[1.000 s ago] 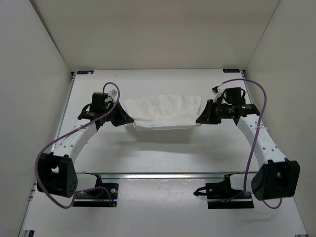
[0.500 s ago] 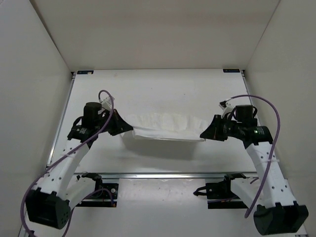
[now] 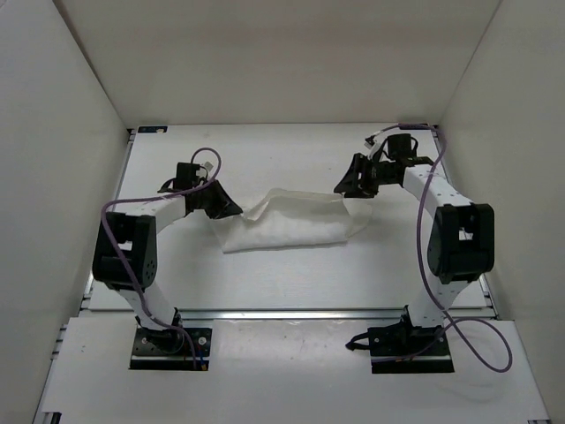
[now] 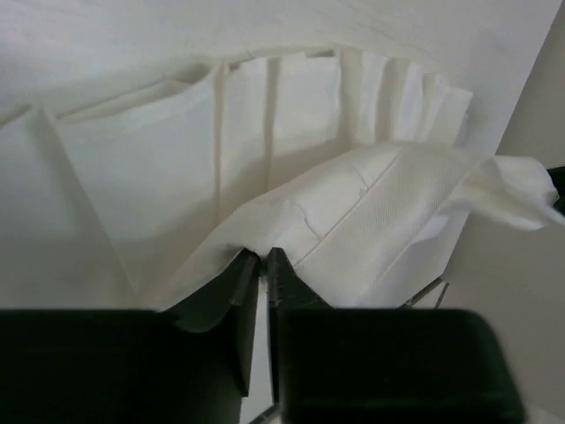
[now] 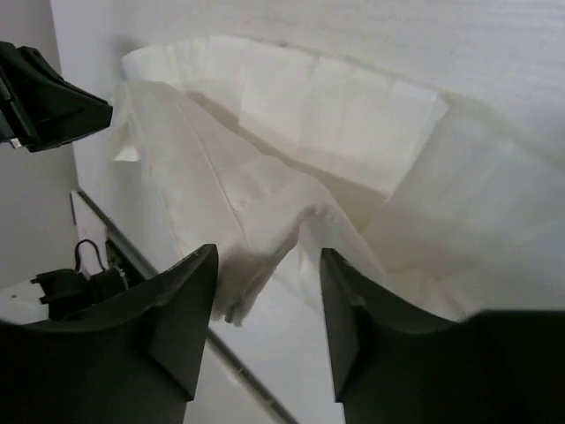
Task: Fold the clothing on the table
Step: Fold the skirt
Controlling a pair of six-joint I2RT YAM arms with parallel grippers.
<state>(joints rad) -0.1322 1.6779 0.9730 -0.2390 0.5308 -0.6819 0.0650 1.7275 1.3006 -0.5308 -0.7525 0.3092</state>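
- The clothing [image 3: 287, 225], a second ago stretched taut between both arms above the bench [image 3: 265, 155], now lies slack and doubled over at mid-bench. Its upper layer is rumpled toward the left.
- The right pincer [image 5: 267, 254] has sprung apart; its fingers straddle the cloth's right end and clamp nothing.
- The left pincer [image 4: 262, 254] shows only a thin slit, with the cloth's edge draped at its tips. I cannot tell whether it still grips.
- One fold looks laid. Both arms probably need to back off before smoothing or folding again.
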